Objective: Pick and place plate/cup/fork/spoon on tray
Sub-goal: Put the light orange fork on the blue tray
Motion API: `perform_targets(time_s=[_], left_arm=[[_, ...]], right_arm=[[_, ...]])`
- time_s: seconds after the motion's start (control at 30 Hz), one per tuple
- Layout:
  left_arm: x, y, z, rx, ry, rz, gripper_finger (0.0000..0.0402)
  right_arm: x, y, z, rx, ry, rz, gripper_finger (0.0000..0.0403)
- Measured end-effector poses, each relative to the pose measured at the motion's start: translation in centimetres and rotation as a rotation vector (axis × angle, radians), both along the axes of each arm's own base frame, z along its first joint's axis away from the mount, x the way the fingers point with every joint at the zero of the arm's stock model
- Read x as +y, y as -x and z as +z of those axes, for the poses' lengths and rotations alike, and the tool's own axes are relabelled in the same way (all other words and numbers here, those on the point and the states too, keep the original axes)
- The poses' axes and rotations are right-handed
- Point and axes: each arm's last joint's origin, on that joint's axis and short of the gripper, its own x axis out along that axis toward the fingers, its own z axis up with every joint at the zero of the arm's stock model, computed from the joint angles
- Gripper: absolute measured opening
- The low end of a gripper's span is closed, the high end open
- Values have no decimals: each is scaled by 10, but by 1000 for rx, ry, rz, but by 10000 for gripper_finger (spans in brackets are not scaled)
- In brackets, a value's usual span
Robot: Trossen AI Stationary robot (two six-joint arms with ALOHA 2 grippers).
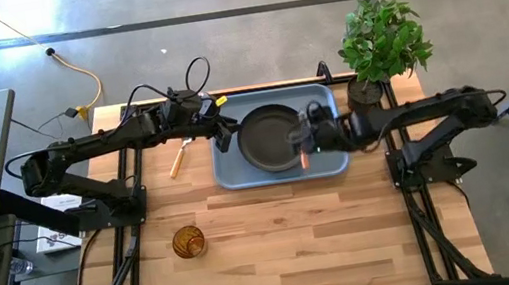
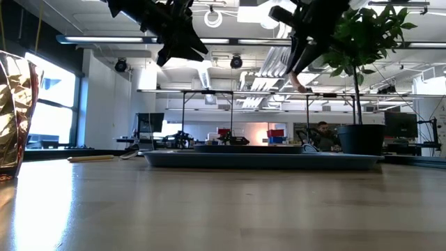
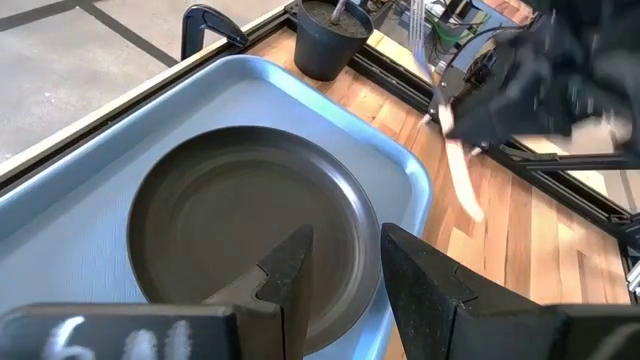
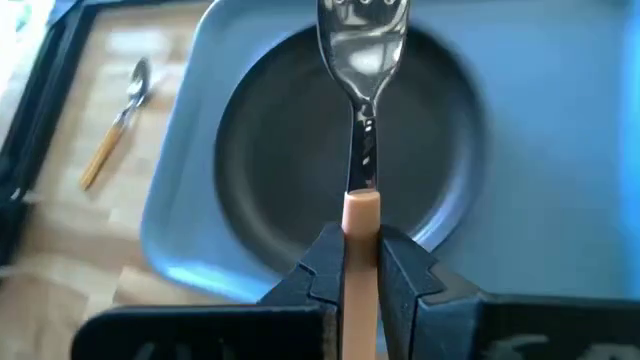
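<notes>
The dark plate (image 1: 262, 141) lies in the light blue tray (image 1: 324, 97) at the table's far middle. My right gripper (image 1: 307, 140) is over the plate's right part, shut on the fork (image 4: 362, 60), which has metal tines and an orange-pink handle. My left gripper (image 1: 224, 134) is open and empty above the tray's left edge, its fingers over the plate's rim (image 3: 340, 255). The amber cup (image 1: 188, 241) stands on the table near the front left. A spoon (image 1: 179, 159) with a metal bowl and a tan handle lies on the table left of the tray. My right gripper pinches the fork's orange-pink handle (image 4: 362, 212) between its two fingers, close to where the metal neck begins. The fingers lie across the fork, and the tines reach out toward the far side over the plate. The fork is lifted clear of plate and tray, and its handle end (image 2: 300, 82) pokes out below the gripper.
A potted plant (image 1: 382, 37) stands at the table's far right corner, close behind my right arm. Bare wooden tabletop (image 1: 330, 242) spreads from the tray to the near edge, right of the cup.
</notes>
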Motion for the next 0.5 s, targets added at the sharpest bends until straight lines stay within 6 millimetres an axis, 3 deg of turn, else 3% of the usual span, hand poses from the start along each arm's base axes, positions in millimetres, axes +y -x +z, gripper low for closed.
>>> perform_targets(time_s=[0.23,0.5], left_arm=[[0,0,0,0,-1,1,108],[0,0,0,9,-33,-10,108]], right_arm=[[-38,14,16,101,-11,-133,14],[-65,10,-8,233,-136,-144,12]])
